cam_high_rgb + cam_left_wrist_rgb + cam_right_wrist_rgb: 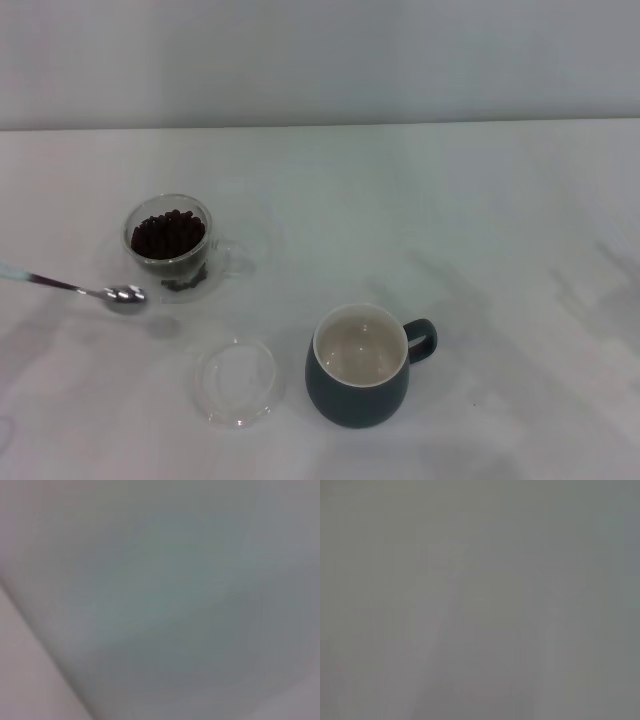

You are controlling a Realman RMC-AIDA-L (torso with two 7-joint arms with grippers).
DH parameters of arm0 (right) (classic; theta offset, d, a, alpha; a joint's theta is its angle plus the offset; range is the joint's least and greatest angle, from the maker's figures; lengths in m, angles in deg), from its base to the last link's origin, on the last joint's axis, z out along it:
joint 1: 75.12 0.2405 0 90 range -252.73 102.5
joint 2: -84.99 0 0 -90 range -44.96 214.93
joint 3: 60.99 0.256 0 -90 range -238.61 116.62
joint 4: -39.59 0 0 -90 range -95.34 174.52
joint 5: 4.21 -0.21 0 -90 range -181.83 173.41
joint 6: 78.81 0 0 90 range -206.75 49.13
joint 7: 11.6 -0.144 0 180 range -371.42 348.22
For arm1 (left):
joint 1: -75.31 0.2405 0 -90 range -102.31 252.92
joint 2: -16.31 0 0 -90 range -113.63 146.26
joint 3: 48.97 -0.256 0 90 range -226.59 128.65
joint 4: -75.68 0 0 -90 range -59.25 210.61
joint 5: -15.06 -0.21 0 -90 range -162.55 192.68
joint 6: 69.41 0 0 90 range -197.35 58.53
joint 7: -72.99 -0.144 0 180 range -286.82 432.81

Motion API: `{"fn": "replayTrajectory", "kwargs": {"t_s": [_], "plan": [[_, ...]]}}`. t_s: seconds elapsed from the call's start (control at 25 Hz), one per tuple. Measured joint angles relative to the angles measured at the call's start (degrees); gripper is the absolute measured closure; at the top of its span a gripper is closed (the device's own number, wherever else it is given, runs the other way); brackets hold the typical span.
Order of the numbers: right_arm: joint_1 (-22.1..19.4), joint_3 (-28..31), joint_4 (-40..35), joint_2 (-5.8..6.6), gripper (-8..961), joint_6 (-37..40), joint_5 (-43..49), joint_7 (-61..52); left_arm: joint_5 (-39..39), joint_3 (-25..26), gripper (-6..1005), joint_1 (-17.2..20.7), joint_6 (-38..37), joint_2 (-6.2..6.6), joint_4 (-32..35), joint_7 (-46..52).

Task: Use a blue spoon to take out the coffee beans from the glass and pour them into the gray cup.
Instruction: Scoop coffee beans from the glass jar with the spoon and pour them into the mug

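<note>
The glass (168,238), a clear mug full of dark coffee beans (166,233), stands at the left of the white table in the head view. The blue spoon (75,288) lies or hovers just left-front of it, its silver bowl close to the glass's base and empty, its pale handle running off the left edge. The gray cup (358,365) stands at the front centre with its handle to the right, and its cream inside is empty. Neither gripper shows in any view. Both wrist views show only a blurred grey surface.
A shallow clear round glass dish (237,380) lies on the table (480,220) just left of the gray cup and in front of the glass. A pale wall rises behind the table's far edge.
</note>
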Motion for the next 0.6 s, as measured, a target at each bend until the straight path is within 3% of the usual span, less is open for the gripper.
{"fn": "replayTrajectory", "kwargs": {"t_s": [0.32, 0.52, 0.6], "plan": [[-0.75, -2.43, -0.09, -1.21, 169, 1.47, 0.12, 2.78, 0.10, 1.90, 862, -5.04, 1.21, 7.32, 0.48, 5.91], [-1.13, -5.09, -0.48, -1.36, 169, 2.02, 0.14, 2.86, -1.86, 1.46, 862, -9.49, 5.19, 10.58, 1.91, 9.04], [-1.20, -6.39, -0.30, -1.37, 169, 2.67, 0.19, 3.32, -4.65, 1.43, 862, -11.60, 8.16, 11.28, 2.68, 10.50]]}}
